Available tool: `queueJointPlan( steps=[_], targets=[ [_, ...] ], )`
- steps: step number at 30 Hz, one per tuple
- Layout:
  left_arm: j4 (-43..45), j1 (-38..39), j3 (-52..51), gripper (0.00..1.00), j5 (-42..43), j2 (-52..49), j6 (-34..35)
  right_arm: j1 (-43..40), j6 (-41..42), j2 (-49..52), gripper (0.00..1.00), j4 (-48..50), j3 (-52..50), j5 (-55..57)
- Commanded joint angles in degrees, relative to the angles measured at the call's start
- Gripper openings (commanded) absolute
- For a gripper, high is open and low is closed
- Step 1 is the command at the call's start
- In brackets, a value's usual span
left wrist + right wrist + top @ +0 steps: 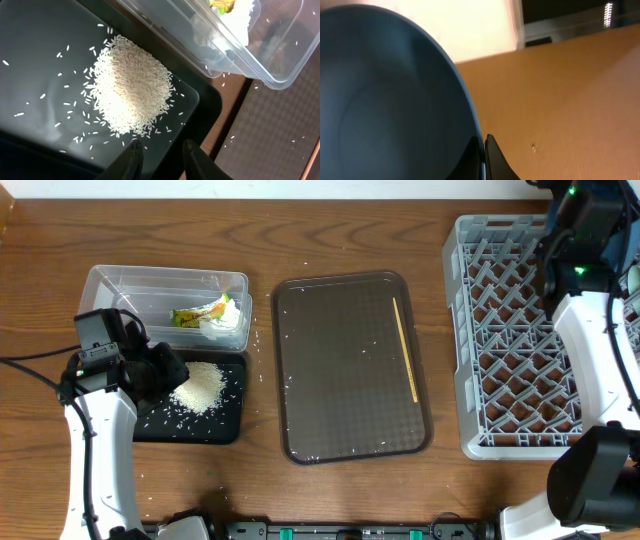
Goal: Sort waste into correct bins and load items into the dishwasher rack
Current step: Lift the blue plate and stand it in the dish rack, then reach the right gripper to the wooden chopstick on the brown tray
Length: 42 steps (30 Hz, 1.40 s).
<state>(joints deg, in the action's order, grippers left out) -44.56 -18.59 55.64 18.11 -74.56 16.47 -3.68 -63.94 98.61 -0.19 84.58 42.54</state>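
Spreading under everything is the brown wooden surface [350, 220]. On its right side stands the large square light-grey plastic rack [510, 360] with its lattice of upright pegs, and a pale dish shows in the part of it that is visible. At the middle lies the brown rectangular serving tray [350, 370], flat and speckled with a few loose white grains [372, 345].

The large blue round dish [385, 100] fills the left of the right wrist view. The right tool [482, 150] is clamped on its rim, one finger on each face. The overhead view puts that arm over the rack's far right corner, and parts of the dish itself can be made out there.

At the left sits the clear plastic rectangular tub [130, 285], and the shallow black rectangular tray [215, 425] lies just beside it on the near side. The left tool [160, 150] hovers over the black tray's edge with its fingers apart and nothing between them.

A heap of white rice grains [130, 92] rests in the black tray, with stray grains scattered around it. The crumpled white tissue [232, 320] and the yellow-green-orange snack wrapper [200, 311] lie together in the tub's right end. The thin wooden stick [405, 348] lies along the serving tray's right side.
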Motion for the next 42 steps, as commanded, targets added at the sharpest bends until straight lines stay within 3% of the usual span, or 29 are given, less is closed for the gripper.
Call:
queueJointPlan(
  steps=[1, 11, 17, 32, 42],
  targets=[
    [0.1, 0.2, -0.3, 0.30, 0.3, 0.5, -0.3, 0.2, 2.3, 1.4, 0.01, -2.1, 0.1, -0.1],
    [0.0, 0.2, -0.3, 0.30, 0.3, 0.5, -0.3, 1.3, 8.4, 7.7, 0.01, -7.9, 0.1, -0.8],
    [0.0, 0.2, -0.3, 0.30, 0.3, 0.5, -0.3, 2.7, 17.0, 8.7, 0.01, -9.8, 0.1, -0.5],
    [0.0, 0.2, -0.3, 0.30, 0.3, 0.5, -0.3, 8.7, 18.0, 8.7, 0.02, -12.5, 0.1, 7.8],
    [0.3, 0.2, -0.3, 0.30, 0.3, 0.5, -0.3, 11.5, 37.4, 8.7, 0.08, -28.2, 0.1, 7.8]
  ],
)
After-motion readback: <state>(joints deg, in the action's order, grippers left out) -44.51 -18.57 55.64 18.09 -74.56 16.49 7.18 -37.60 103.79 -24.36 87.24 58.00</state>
